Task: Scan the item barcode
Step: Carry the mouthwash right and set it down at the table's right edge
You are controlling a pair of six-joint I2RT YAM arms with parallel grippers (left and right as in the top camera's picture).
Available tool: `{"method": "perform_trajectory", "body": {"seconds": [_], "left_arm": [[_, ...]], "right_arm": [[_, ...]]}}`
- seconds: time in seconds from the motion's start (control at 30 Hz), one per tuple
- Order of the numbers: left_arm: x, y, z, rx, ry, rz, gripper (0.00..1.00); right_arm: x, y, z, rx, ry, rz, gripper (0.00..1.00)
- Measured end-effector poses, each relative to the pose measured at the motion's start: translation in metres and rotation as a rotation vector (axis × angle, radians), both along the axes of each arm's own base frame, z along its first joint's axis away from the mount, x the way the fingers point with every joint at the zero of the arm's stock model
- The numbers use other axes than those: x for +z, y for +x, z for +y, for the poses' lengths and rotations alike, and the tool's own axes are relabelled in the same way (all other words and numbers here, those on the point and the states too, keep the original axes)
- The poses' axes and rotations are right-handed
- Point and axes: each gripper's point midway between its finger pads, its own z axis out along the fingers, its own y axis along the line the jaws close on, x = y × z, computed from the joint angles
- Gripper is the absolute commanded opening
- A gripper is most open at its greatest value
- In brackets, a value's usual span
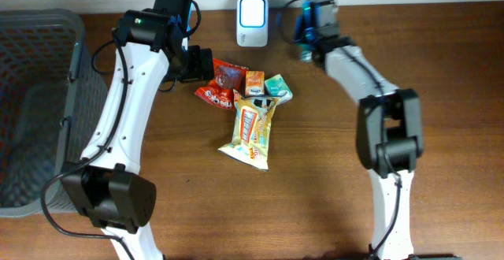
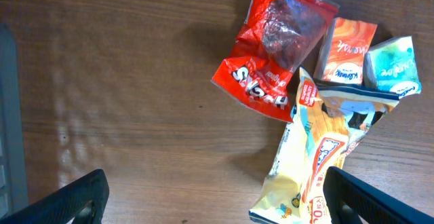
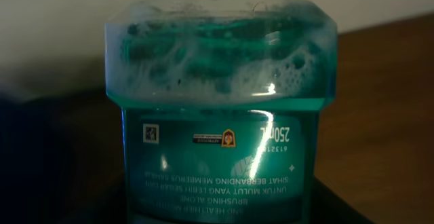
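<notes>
In the right wrist view a green mouthwash bottle (image 3: 220, 81) fills the picture, label upside down, foam at its upper end. My right gripper (image 1: 313, 30) is shut on it at the back of the table, just right of the white scanner (image 1: 252, 12). My left gripper (image 2: 217, 207) hangs open over the snack pile with nothing between its fingers (image 2: 352, 200). Its right finger is well above the level of the yellow snack bag (image 2: 325, 163). A red packet (image 2: 271, 54), an orange packet (image 2: 349, 47) and a teal packet (image 2: 393, 64) lie above the bag.
A grey mesh basket (image 1: 39, 102) stands at the table's left edge. The snack pile, with its yellow bag (image 1: 253, 130), lies mid-table in front of the scanner. Bare wood stretches across the front and right of the table.
</notes>
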Motion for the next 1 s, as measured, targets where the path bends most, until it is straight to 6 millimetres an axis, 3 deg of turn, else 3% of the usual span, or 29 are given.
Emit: {"method": "perform_trajectory", "body": {"seconds": [0.1, 0.23, 0.4, 0.47, 0.57, 0.7, 0.87, 0.97, 1.0], "left_arm": [[0.0, 0.0, 0.0, 0.0, 0.0, 0.0, 0.99], [0.0, 0.0, 0.0, 0.0, 0.0, 0.0, 0.99], [0.0, 0.0, 0.0, 0.0, 0.0, 0.0, 0.99], [0.0, 0.0, 0.0, 0.0, 0.0, 0.0, 0.99], [0.0, 0.0, 0.0, 0.0, 0.0, 0.0, 0.99], [0.0, 0.0, 0.0, 0.0, 0.0, 0.0, 0.99], [0.0, 0.0, 0.0, 0.0, 0.0, 0.0, 0.99], [0.0, 0.0, 0.0, 0.0, 0.0, 0.0, 0.99], [0.0, 0.0, 0.0, 0.0, 0.0, 0.0, 0.99]], "right_arm": [[-0.01, -0.011, -0.076, -0.146, 0.006, 0.08, 0.56], [-0.032, -0.042, -0.152, -0.319, 0.027, 0.21, 0.56], [-0.055, -0.117, -0.29, -0.618, 0.051, 0.386, 0.62], [-0.059, -0.155, -0.344, -0.736, 0.069, 0.432, 0.72], [-0.063, -0.199, -0.396, -0.854, 0.095, 0.476, 0.75], [-0.058, -0.241, -0.441, -0.946, 0.104, 0.499, 0.93], [-0.054, -0.266, -0.459, -0.988, 0.11, 0.523, 0.95], [-0.015, -0.262, -0.452, -0.969, 0.089, 0.475, 0.92], [0.007, -0.259, -0.444, -0.953, 0.085, 0.449, 0.7]]}}
